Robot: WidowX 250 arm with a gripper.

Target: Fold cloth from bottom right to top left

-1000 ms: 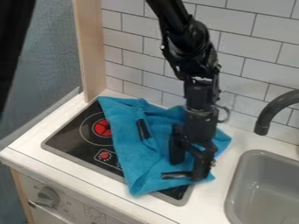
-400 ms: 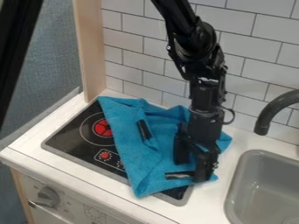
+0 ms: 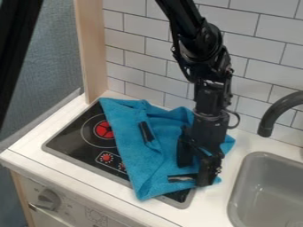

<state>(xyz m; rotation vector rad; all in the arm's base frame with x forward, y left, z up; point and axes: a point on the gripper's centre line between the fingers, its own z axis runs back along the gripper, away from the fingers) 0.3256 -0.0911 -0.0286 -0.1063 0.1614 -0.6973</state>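
Blue cloth [image 3: 139, 153] under wide-parted jaws [image 3: 196, 169], long axis slanting from their upper left toward them, lower corner pointing down

The blue cloth [image 3: 139, 150] lies rumpled and creased at the centre of the frame, partly folded, its lower corner pointing toward the bottom.

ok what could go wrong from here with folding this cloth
The gripper is low at the lower right part of the blue cloth with its fingers apart, so closing there might pinch too little and let the corner slip. The cloth is already rumpled, so a fold toward the top left could bunch rather than lie flat. It also lies across the stovetop, so a pull could drag the whole cloth along.
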